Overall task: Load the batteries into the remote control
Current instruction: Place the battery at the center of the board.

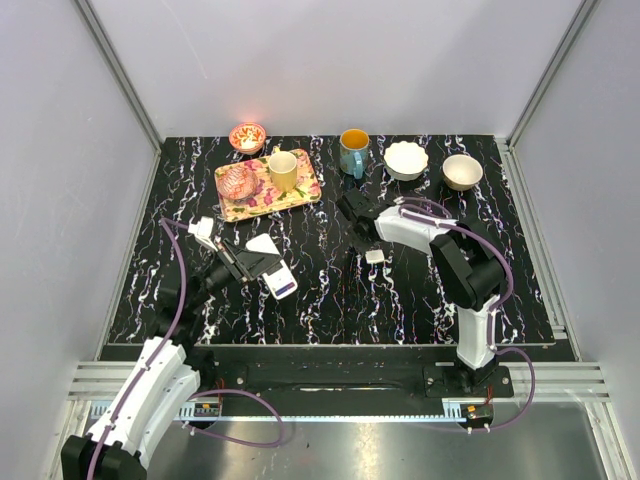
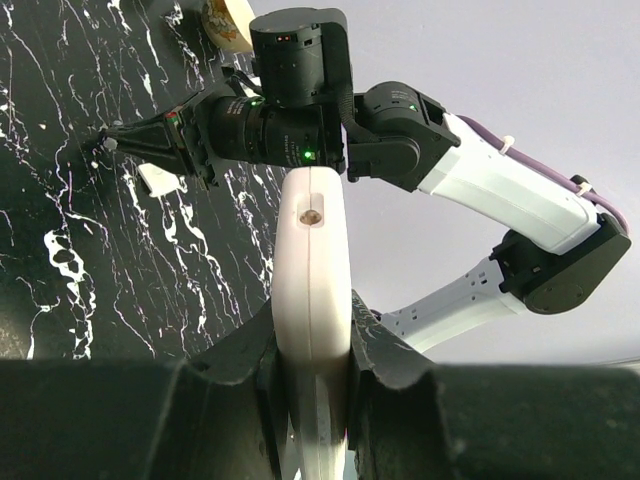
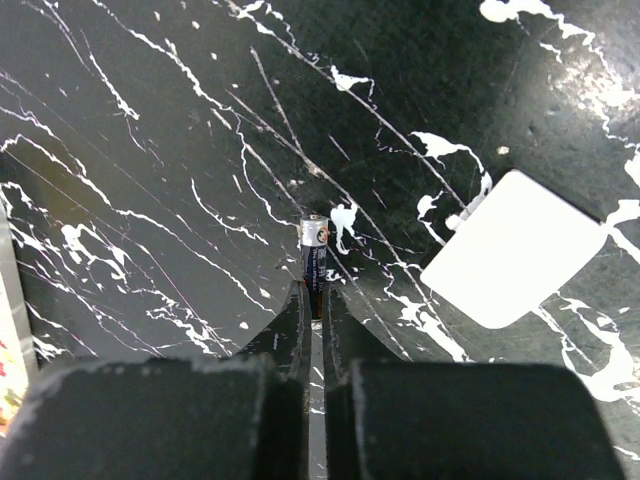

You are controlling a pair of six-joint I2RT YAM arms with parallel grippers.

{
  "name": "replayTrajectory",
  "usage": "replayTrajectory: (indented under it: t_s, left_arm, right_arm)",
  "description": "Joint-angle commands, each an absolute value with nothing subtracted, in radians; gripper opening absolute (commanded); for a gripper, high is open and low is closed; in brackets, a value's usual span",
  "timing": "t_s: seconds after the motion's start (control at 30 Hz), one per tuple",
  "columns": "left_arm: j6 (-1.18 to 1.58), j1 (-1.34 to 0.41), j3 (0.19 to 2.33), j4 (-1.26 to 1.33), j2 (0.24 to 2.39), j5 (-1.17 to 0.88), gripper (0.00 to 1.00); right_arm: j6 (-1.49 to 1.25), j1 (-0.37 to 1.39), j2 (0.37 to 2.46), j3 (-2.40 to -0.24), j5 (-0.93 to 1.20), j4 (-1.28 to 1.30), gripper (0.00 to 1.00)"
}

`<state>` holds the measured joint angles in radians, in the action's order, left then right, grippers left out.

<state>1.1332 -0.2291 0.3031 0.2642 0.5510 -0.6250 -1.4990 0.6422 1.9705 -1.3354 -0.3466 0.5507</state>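
Black marbled surface, both pincers gripping.
Left pincer clamps the white remote control edge-up over the surface's left half; near centre, beside the white cover, right pincer pinches a dark battery.

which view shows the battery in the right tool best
Right wrist: the battery is seen close up, pinched in the right tool. In the top and left wrist views it is too small to make out.
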Motion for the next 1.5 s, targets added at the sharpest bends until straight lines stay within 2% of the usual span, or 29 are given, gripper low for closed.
replayTrajectory:
  t_s: [0.0,0.03,0.07,0.33,0.43,0.6,0.67,0.87,1.03,1.13,1.23,1.27,1.33,1.37,1.4,1.47]
  left_arm:
    - [1.144,-0.232,0.302,0.333,0.538,-0.609,0.00]
    - [1.144,-0.233,0.302,0.333,0.538,-0.609,0.00]
    - [1.144,-0.232,0.302,0.333,0.540,-0.609,0.00]
    - [1.144,-0.232,0.295,0.327,0.535,-0.606,0.00]
    - [1.143,-0.233,0.295,0.324,0.532,-0.606,0.00]
    - [1.135,-0.233,0.299,0.313,0.534,-0.606,0.00]
    - [1.131,-0.233,0.302,0.307,0.535,-0.609,0.00]
    - [1.115,-0.233,0.313,0.293,0.535,-0.611,0.00]
    - [1.115,-0.235,0.308,0.304,0.538,-0.597,0.00]
    - [1.109,-0.233,0.307,0.307,0.541,-0.592,0.00]
    - [1.100,-0.233,0.305,0.304,0.538,-0.592,0.00]
    - [1.097,-0.235,0.304,0.301,0.538,-0.592,0.00]
    - [1.091,-0.233,0.304,0.299,0.540,-0.600,0.00]
    - [1.088,-0.233,0.305,0.298,0.541,-0.604,0.00]
    - [1.075,-0.233,0.310,0.285,0.543,-0.612,0.00]
    - [1.062,-0.233,0.318,0.267,0.543,-0.615,0.00]
  right_arm:
    - [-1.656,0.646,1.980,-1.347,-0.365,0.604,0.10]
    - [-1.663,0.644,1.980,-1.351,-0.364,0.607,0.21]
    - [-1.666,0.644,1.982,-1.354,-0.367,0.607,0.25]
    - [-1.635,0.644,2.022,-1.401,-0.374,0.666,0.30]
    - [-1.592,0.644,2.013,-1.408,-0.377,0.672,0.37]
    - [-1.467,0.644,1.982,-1.424,-0.350,0.681,0.58]
    - [-1.419,0.644,1.953,-1.424,-0.328,0.689,0.61]
    - [-1.110,0.646,1.812,-1.376,-0.322,0.652,0.68]
    - [-0.443,0.646,1.704,-1.263,-0.228,0.399,0.66]
    - [-0.111,0.644,1.741,-1.216,-0.141,0.282,0.68]
    - [0.072,0.644,1.842,-1.276,-0.091,0.353,0.71]
    - [0.099,0.644,1.861,-1.288,-0.084,0.379,0.73]
    - [0.130,0.641,1.891,-1.292,-0.055,0.374,0.86]
    - [0.132,0.640,1.899,-1.295,-0.048,0.373,0.96]
    - [0.130,0.640,1.910,-1.301,-0.037,0.371,1.00]
    - [0.127,0.640,1.919,-1.307,-0.034,0.357,0.99]
